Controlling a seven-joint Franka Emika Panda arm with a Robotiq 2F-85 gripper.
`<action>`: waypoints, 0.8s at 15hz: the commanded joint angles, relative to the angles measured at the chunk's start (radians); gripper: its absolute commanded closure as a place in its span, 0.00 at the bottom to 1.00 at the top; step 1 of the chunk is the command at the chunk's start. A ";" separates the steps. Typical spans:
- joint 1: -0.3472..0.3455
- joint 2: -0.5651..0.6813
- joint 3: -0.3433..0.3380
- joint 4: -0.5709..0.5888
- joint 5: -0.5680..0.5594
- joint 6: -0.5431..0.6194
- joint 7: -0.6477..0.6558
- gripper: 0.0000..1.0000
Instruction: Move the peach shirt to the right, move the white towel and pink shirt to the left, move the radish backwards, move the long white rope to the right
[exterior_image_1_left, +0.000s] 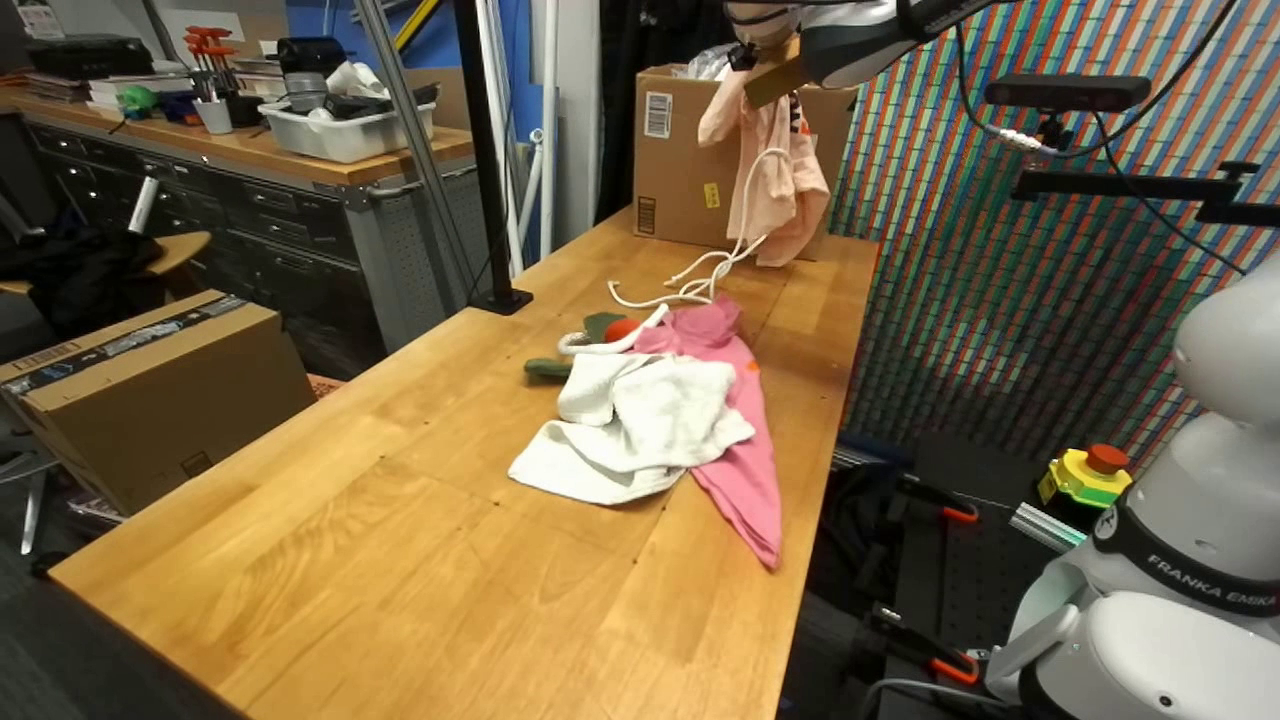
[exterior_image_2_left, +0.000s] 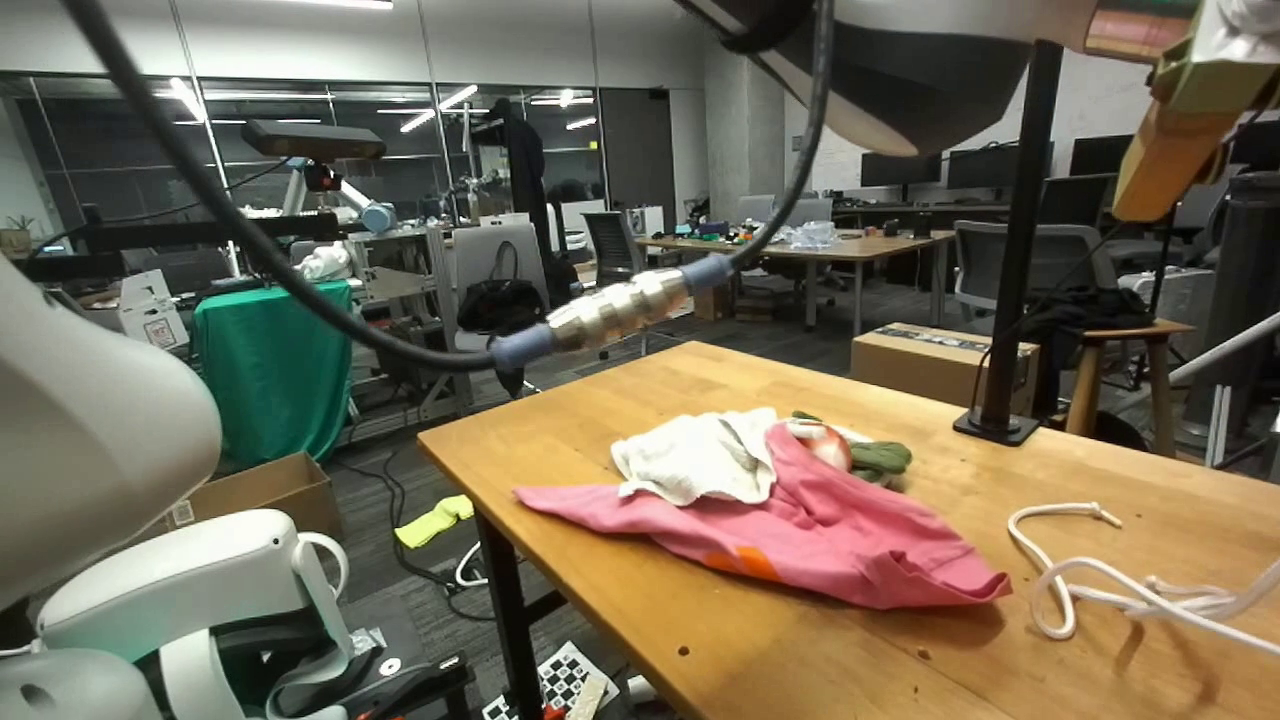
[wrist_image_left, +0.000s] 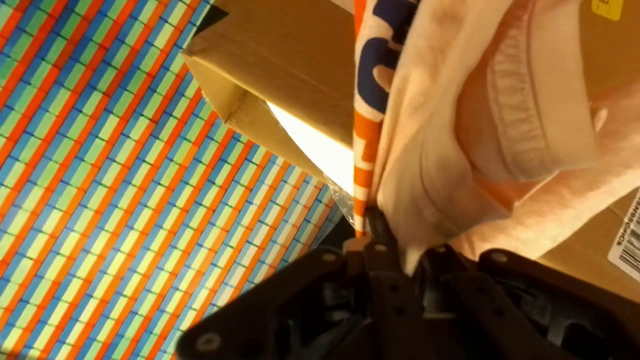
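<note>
My gripper (wrist_image_left: 395, 250) is shut on the peach shirt (wrist_image_left: 440, 125), which hangs from it above the far end of the table in an exterior view (exterior_image_1_left: 775, 190). The long white rope (exterior_image_1_left: 705, 285) loops up against the hanging shirt, and the rest lies on the table; it also shows in an exterior view (exterior_image_2_left: 1070, 590). The white towel (exterior_image_1_left: 670, 410) lies crumpled partly over the pink shirt (exterior_image_1_left: 745, 500). The radish (exterior_image_1_left: 620, 329), red with green leaves, sits beside them, partly covered; it also shows in an exterior view (exterior_image_2_left: 832, 448).
A cardboard box (exterior_image_1_left: 680, 150) stands at the table's far end, behind the hanging shirt. A black post (exterior_image_1_left: 500, 298) is fixed at the table edge. A white cord piece (exterior_image_1_left: 610, 346) lies by the radish. Cables hang near the arm.
</note>
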 joint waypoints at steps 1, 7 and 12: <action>0.261 0.094 -0.249 0.142 0.063 -0.061 -0.071 0.60; 0.494 0.083 -0.530 0.153 0.173 -0.044 -0.139 0.16; 0.554 0.024 -0.598 0.083 0.330 0.101 -0.312 0.00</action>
